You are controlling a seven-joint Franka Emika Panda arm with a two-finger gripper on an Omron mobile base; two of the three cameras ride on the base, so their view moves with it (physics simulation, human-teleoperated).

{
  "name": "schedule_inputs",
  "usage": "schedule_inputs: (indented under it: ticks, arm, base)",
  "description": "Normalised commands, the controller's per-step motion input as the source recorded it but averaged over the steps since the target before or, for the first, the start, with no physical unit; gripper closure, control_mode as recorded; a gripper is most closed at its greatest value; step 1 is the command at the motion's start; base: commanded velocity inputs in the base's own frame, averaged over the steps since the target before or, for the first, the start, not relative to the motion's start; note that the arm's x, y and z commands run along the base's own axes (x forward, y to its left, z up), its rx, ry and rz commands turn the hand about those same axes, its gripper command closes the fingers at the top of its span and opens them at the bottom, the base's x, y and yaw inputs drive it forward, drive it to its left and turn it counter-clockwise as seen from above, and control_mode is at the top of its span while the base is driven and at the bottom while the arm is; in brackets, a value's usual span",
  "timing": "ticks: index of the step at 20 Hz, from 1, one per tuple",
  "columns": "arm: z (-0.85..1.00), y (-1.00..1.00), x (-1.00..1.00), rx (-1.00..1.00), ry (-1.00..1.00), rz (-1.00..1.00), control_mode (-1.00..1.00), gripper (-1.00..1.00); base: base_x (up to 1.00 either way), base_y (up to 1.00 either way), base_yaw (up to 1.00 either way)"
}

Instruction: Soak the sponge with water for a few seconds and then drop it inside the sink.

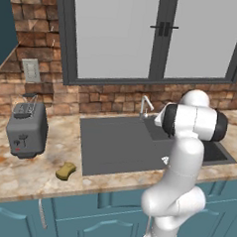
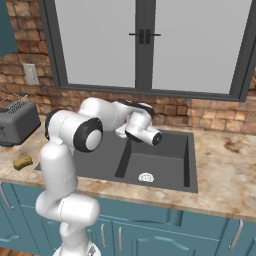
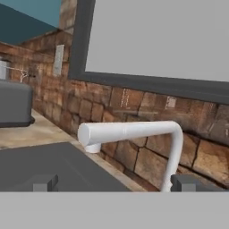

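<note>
Claw [image 3: 112,182]: spread wide with nothing between the two dark tips, which stand far apart at the bottom of the hand view; it hangs over the back part of the sink.
Faucet [image 3: 134,134]: straight ahead of the claw and close, its pale spout running sideways between the two tips and just above them; no stream shows at its mouth.
Sink [image 2: 165,160]: below the claw, a dark grey basin with a white round drain [image 2: 146,177] on its floor.
Sponge [image 1: 65,171]: well apart from the claw, off to the arm's left, lying flat on the counter [image 1: 32,177] just outside the sink's front left corner.
Toaster [image 1: 26,130]: farther left than the sponge, standing on the counter against the brick wall [image 1: 107,97].
Window [image 2: 145,40]: above and beyond the claw, behind the faucet.
</note>
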Motion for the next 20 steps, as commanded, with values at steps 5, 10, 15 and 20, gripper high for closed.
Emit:
schedule_inputs:
  ticks: [5, 10, 15, 20]
  arm:
    - [-0.16, 0.0, 0.12, 0.0, -0.09, 0.0, -1.0, -1.0]
    - [-0.31, 0.0, 0.17, 0.0, -0.05, 0.0, -1.0, -1.0]
    - [-0.28, 0.0, 0.26, 0.0, -0.02, 0.0, -1.0, -1.0]
    - [-0.02, 0.0, 0.28, 0.0, -0.01, 0.0, -1.0, -1.0]
  base:
    - [0.0, 0.0, 0.0]
    - [0.0, 0.0, 0.0]
    - [0.0, 0.0, 0.0]
    - [0.0, 0.0, 0.0]
